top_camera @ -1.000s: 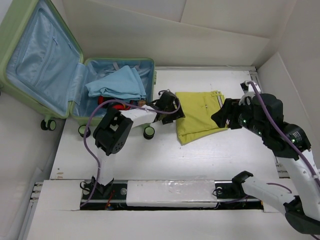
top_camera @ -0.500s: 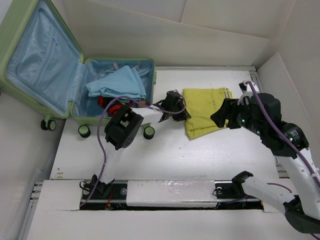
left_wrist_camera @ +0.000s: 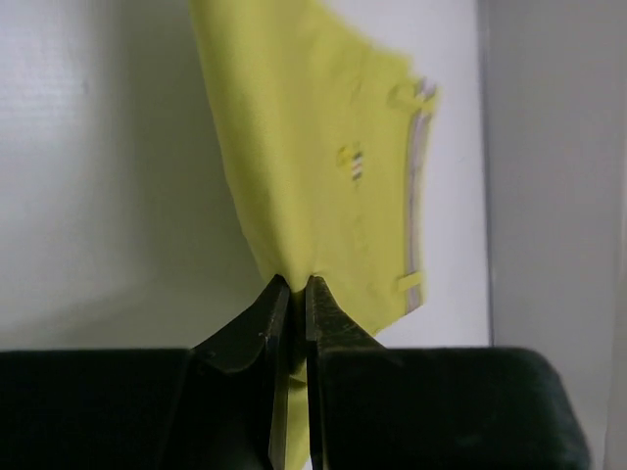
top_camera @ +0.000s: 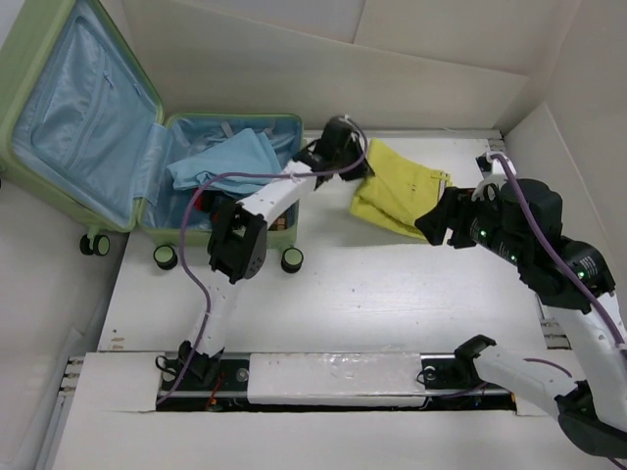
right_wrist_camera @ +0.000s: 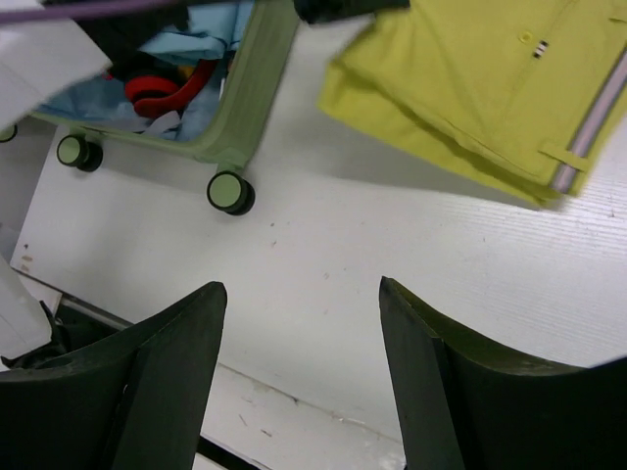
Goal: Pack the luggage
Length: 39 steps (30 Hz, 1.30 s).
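Luggage (top_camera: 73, 113): top left of the table (top_camera: 392, 294), lying open. The lid stands tilted up on the left, and the base lies flat to its right with the blue lining upward. The long axis runs near to far, with the wheel end toward the arm bases. Wheels (top_camera: 165, 257) line the near edge.

Contents of the base: a folded blue garment (top_camera: 225, 162), and a red item (top_camera: 201, 201) at its near edge, partly hidden by the left arm.

Shorts (top_camera: 402, 191): yellow and folded, just right of the luggage's far right corner. They slant from upper left to lower right.

Left gripper (top_camera: 359, 172): reaches past the luggage's right rim. Its fingers are closed, pinching the left edge of the shorts.

Right gripper (top_camera: 433, 223): at the lower right end of the shorts, above bare table. Whether it touches the cloth cannot be told from the top view.

Left wrist view only: the left gripper (left_wrist_camera: 294, 284) has its fingertips pressed together on a fold of the shorts (left_wrist_camera: 313, 147). A grey-striped waistband with belt loops runs along the right side.

Right wrist view only: the right gripper (right_wrist_camera: 299, 294) has its fingers spread wide with nothing between them. The shorts (right_wrist_camera: 470, 88) lie beyond the tips, apart from them. Also seen are a luggage corner (right_wrist_camera: 257, 93) with a wheel (right_wrist_camera: 230, 191), the red item (right_wrist_camera: 162, 86) and the blue garment (right_wrist_camera: 186, 44).
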### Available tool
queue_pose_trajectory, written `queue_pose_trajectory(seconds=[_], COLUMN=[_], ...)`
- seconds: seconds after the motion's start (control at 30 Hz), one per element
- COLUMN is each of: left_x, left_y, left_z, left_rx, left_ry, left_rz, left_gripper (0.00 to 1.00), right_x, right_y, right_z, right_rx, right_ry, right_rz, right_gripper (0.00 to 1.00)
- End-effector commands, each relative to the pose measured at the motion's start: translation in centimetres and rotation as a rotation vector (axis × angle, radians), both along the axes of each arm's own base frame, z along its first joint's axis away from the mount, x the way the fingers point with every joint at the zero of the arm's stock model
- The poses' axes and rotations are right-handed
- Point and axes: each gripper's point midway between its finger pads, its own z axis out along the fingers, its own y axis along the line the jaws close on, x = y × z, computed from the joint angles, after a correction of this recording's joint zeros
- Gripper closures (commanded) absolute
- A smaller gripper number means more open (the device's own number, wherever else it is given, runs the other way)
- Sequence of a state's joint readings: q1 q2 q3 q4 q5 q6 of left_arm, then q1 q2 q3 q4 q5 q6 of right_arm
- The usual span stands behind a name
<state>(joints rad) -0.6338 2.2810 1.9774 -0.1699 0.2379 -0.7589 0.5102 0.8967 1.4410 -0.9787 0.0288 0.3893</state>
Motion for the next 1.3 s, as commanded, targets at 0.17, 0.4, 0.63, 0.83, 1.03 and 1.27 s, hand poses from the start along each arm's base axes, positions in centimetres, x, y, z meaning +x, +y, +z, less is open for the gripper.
queue_pose_trajectory(seconds=[0.17, 0.4, 0.63, 0.83, 1.03, 1.27], left_x=[6.3, 5.8, -0.8, -3.7, -6.1, -12.7], left_y=[16.4, 37.4, 50.8, 53.0, 48.6, 49.6], left_z=[22.3, 19.0, 12.1, 11.0, 17.4, 21.4], left_rx=[-0.058, 0.062, 0.076, 0.157, 0.188, 0.223], left_ry=[-0.388, -0.299, -0.184, -0.14, -0.309, -0.346], left_rz=[0.137, 0.481, 0.801, 0.87, 0.848, 1.1], left_gripper=[1.0, 1.0, 1.0, 0.69, 0.13, 0.15], right_x=[0.6, 0.8, 1.1, 1.9, 3.1, 3.4], right_y=[0.7, 1.3, 2.3, 3.7, 6.6, 12.2], right_z=[2.6, 2.5, 2.5, 1.1, -3.8, -6.5], right_rx=[0.037, 0.025, 0.025, 0.02, 0.004, 0.008], right_ry=[-0.104, -0.116, -0.121, -0.085, 0.005, 0.04], right_rz=[0.034, 0.074, 0.12, 0.171, 0.253, 0.376], right_gripper=[0.3, 0.3, 0.3, 0.22, 0.2, 0.74])
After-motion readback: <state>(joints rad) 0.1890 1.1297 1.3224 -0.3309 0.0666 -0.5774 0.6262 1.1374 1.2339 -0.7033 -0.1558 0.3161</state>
